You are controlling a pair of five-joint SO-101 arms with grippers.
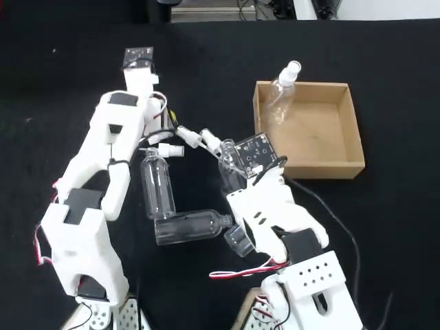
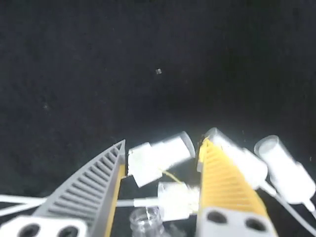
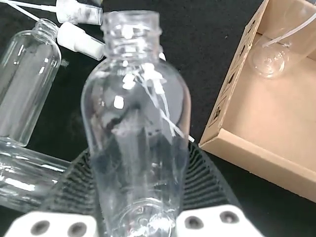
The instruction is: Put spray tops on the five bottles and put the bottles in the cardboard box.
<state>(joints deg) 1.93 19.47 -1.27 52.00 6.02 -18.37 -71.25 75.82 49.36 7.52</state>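
Uncapped bottle (image 1: 157, 187) beside loose spray tops (image 1: 172, 149)

Table (image 1: 62, 82): black cover, a pale speck (image 2: 158, 71) on it.
Cables (image 1: 265, 8): dark, tangled, beyond the far edge.
White surface (image 1: 392, 8): far right corner.

clear bottles (image 1: 157, 187), white spray tops (image 1: 172, 149), brown cardboard box (image 1: 309, 167), black table (image 1: 385, 55)

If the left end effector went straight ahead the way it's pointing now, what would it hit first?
Probably the white spray top lying just ahead of the left end effector, in line with its open gap, though depth is unclear.
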